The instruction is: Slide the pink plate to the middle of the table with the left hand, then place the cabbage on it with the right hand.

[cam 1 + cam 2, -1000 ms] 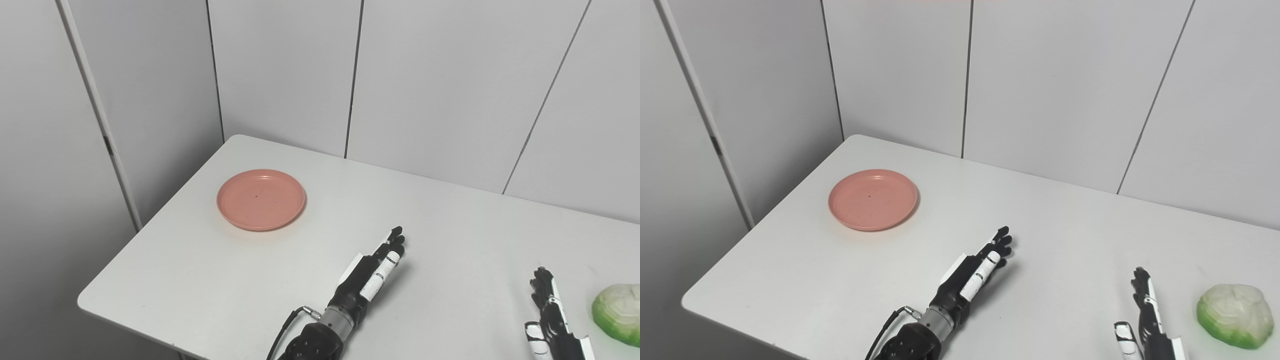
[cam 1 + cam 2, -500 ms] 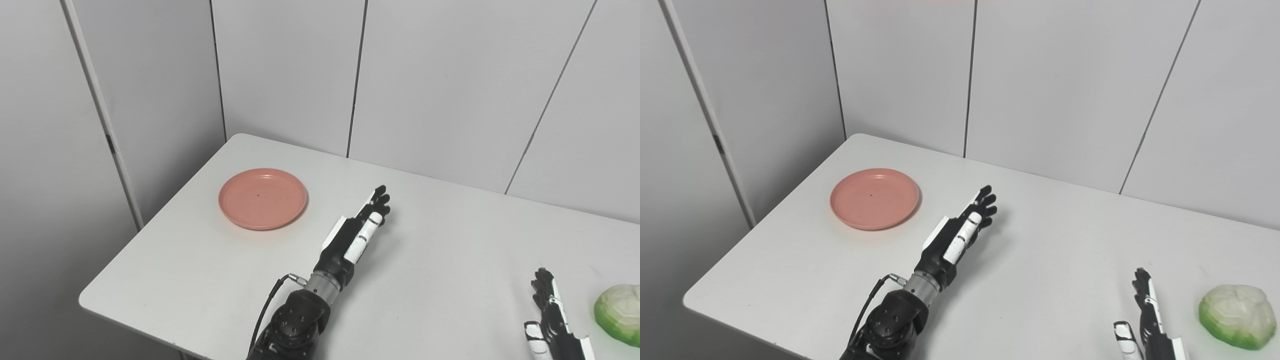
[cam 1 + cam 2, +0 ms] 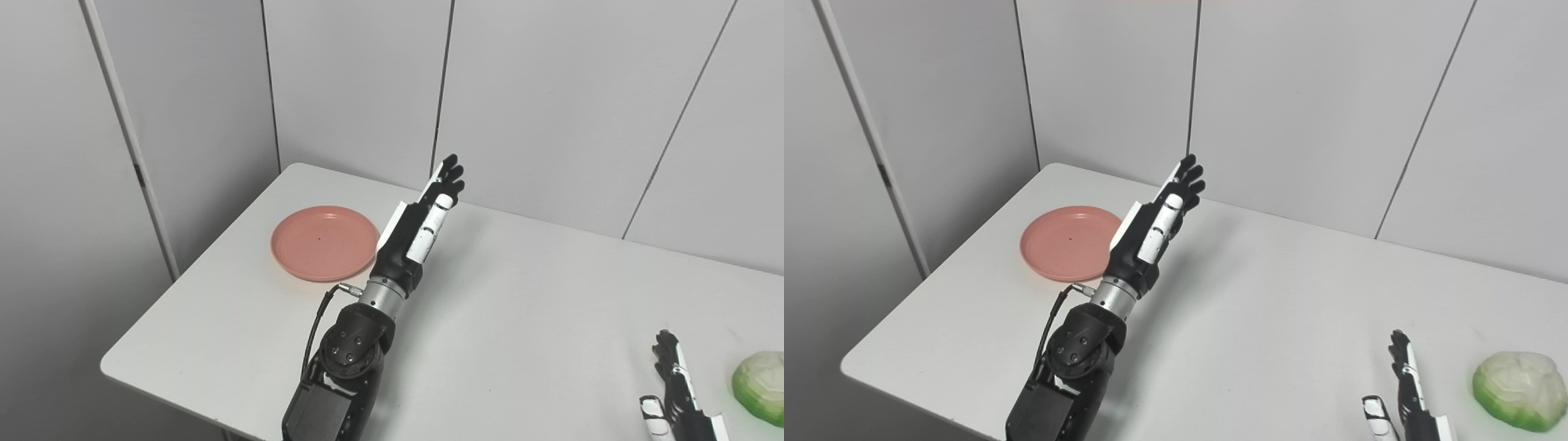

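Nothing done yet: plate (image 3: 324,242) sat unmoved near table (image 3: 551,294) corner; left hand (image 3: 422,217) open, raised beside plate; cabbage (image 3: 1516,389) far from plate; right hand (image 3: 1404,392) open, empty.

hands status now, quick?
Left hand: open, holding nothing, raised beside the plate.
Right hand: open, holding nothing, apart from the cabbage.

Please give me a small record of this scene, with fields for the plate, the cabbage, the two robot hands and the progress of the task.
plate: pink plate empty, near the table's far left corner
cabbage: cabbage on the table at the right, untouched
left robot hand: left robot hand open, raised, right of the plate, not touching it
right robot hand: right robot hand open, low, left of the cabbage
progress: plate not yet slid to the middle
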Controlling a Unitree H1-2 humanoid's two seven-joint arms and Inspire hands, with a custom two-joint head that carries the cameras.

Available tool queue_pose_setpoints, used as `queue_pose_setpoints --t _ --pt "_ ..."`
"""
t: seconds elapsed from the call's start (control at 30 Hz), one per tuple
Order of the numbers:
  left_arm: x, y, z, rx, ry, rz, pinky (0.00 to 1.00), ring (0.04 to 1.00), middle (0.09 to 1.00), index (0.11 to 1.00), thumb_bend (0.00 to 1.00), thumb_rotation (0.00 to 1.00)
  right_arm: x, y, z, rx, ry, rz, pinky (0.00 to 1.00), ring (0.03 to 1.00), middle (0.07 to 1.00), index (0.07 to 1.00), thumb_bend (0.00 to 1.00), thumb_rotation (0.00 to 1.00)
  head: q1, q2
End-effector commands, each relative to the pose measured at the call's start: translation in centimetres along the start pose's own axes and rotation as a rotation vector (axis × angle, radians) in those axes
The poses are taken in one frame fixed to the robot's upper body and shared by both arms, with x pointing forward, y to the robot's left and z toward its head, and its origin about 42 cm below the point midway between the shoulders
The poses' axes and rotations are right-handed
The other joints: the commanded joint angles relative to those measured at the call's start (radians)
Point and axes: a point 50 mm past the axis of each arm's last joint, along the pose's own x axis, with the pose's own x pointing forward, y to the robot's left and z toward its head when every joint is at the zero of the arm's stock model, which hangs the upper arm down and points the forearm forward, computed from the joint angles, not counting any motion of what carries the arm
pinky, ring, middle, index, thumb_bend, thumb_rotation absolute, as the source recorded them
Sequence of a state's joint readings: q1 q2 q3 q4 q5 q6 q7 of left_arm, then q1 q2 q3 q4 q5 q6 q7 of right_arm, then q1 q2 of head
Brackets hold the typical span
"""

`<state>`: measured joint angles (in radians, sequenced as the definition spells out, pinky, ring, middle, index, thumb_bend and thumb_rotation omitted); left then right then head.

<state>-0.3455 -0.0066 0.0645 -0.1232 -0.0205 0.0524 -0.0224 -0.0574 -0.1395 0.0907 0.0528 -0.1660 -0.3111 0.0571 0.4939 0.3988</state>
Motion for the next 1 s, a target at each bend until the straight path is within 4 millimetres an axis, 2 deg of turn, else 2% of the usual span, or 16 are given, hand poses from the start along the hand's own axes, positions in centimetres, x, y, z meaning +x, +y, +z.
queue_pose_setpoints --t 0.0,0.2,0.37,0.43,0.63,0.97 --pt "1.9 0.5 2.7 0.005 -0.100 0.002 0.99 0.979 0.992 0.998 0.53 1.00 -0.1 -0.9 -2.5 -0.023 0.136 -0.007 1.00 1.000 1.000 1.000 0.36 1.00 0.001 0.002" --pt "3.1 3.1 4.2 0.025 -0.130 0.072 0.98 0.972 0.988 0.984 0.50 1.00 -0.1 -1.0 -2.4 -0.022 0.134 -0.004 1.00 1.000 1.000 1.000 0.36 1.00 0.009 0.005" --pt "3.7 5.4 5.4 0.052 -0.147 0.124 0.98 0.974 0.979 0.975 0.52 1.00 -0.1 -1.1 -2.4 -0.009 0.138 -0.003 1.00 1.000 1.000 1.000 0.35 1.00 0.018 0.004" --pt "4.0 6.5 5.6 0.072 -0.157 0.140 0.98 0.974 0.979 0.975 0.53 1.00 -0.2 -1.2 -2.4 -0.005 0.133 -0.004 1.00 1.000 1.000 1.000 0.33 1.00 0.023 0.004" --pt "4.5 9.7 6.4 0.119 -0.173 0.230 0.93 0.950 0.964 0.958 0.49 1.00 -0.3 -1.3 -2.4 0.010 0.139 -0.006 1.00 1.000 1.000 1.000 0.35 1.00 0.031 0.001" --pt "4.5 14.3 6.8 0.161 -0.160 0.318 0.95 0.955 0.957 0.956 0.45 1.00 -0.3 -1.2 -2.2 0.034 0.144 -0.013 1.00 1.000 1.000 1.000 0.32 1.00 0.047 -0.006"
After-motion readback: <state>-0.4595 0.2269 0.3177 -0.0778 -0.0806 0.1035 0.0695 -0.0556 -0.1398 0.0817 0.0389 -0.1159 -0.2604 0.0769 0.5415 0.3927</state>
